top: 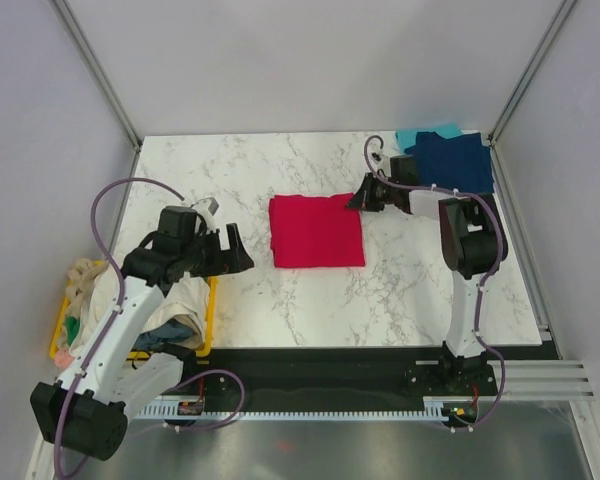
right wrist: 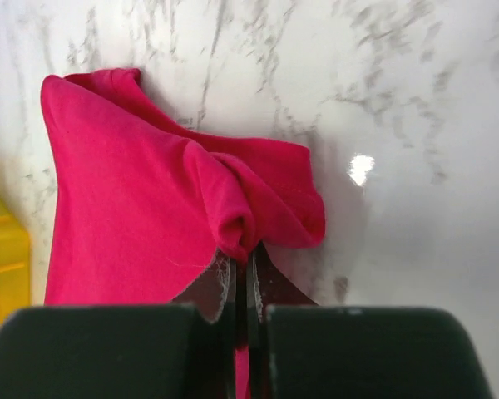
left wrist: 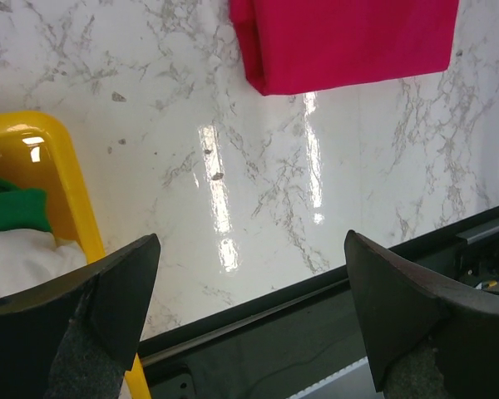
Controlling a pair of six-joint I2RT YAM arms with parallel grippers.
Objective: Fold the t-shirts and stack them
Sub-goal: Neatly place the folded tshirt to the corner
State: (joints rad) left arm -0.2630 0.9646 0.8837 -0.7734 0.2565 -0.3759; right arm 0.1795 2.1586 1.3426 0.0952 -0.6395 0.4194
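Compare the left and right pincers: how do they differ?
The black left pincer is wide open and empty; the black right pincer is shut on a corner of the crimson red cotton t-shirt. The left pincer hangs beside the yellow plastic bin; the right pincer is beyond the shirt. Both face the shirt.

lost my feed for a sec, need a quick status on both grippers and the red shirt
Right gripper shut on red t-shirt corner. Left gripper open, empty, by yellow bin. Nothing blocking the shirt.
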